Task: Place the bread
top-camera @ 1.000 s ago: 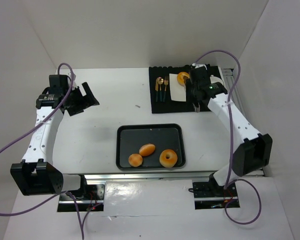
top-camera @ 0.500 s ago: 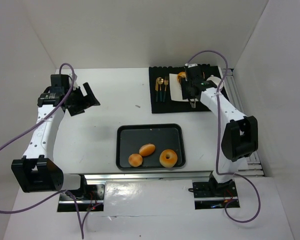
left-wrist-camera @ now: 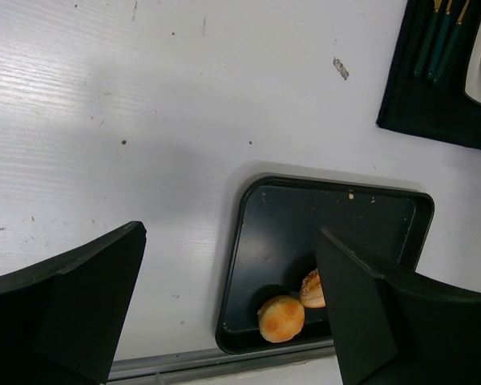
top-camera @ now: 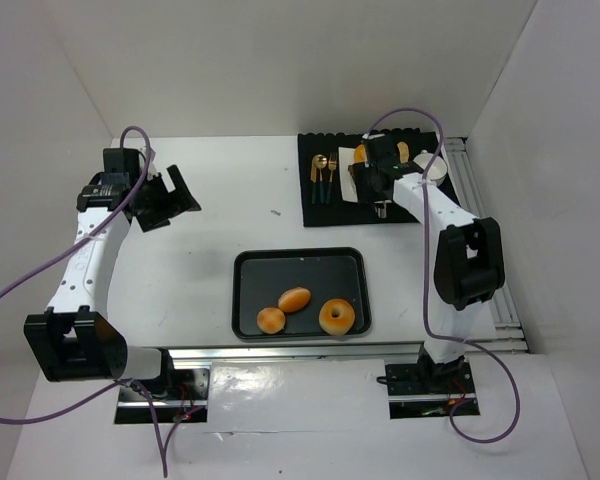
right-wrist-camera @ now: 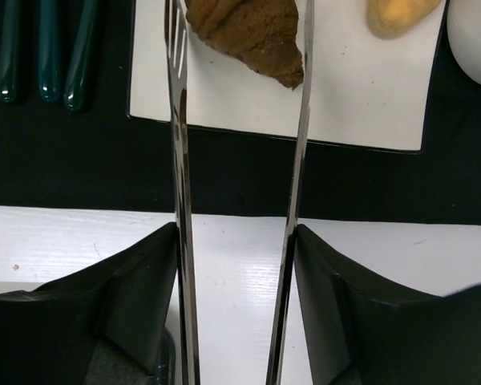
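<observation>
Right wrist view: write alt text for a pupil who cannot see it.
The right hand grips metal tongs whose arms flank a brown croissant on a white plate. The plate sits on a black mat, with teal-handled cutlery at the left.

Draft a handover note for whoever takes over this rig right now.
Left tool: open, empty, hovering over the left of the table.
Right tool: shut on tongs, whose blades straddle the croissant on the white plate.
Done: the croissant and another piece appear to lie on the plate.
Left: three breads sit in the black tray, probably next.
</observation>
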`<state>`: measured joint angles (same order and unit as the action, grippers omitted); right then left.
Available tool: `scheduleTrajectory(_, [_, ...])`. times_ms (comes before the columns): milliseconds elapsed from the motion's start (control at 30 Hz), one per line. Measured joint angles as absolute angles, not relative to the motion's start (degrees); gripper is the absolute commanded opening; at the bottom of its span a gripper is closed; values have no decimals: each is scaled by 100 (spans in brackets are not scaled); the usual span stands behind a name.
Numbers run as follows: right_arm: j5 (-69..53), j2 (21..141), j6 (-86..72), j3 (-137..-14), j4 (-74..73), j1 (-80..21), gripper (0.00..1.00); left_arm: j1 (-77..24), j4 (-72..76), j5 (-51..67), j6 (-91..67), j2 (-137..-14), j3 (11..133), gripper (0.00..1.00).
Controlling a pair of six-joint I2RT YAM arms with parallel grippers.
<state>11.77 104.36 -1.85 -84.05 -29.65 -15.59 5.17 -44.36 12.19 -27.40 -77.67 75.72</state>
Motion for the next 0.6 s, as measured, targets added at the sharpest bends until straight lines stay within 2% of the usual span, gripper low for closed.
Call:
scheduleTrajectory(67, [1184, 10429, -196, -8405, -2965, -1559, 71, 517, -4412, 1221, -2738, -7767, 7557, 100])
scheduleTrajectory(167, [1225, 10403, -202, -8414, -2998, -1599, 71, 517, -4386, 1232, -2740, -7765, 7520, 100])
scheduleTrajectory(300, [1350, 10169, -204, -8431, -3116, -1695, 64, 517, -4368, 1240, -2740, -7758, 7456, 100])
scheduleTrajectory(367, [1439, 9929, -222, -8442, -3159, -1839, 64, 517, -4366, 1247, -2740, -7745, 7441, 100])
scheduleTrajectory(600, [1542, 9262, -495, -8866, -3155, -3103, 64, 517, -4375, 1146, -2749, -7607, 7432, 100])
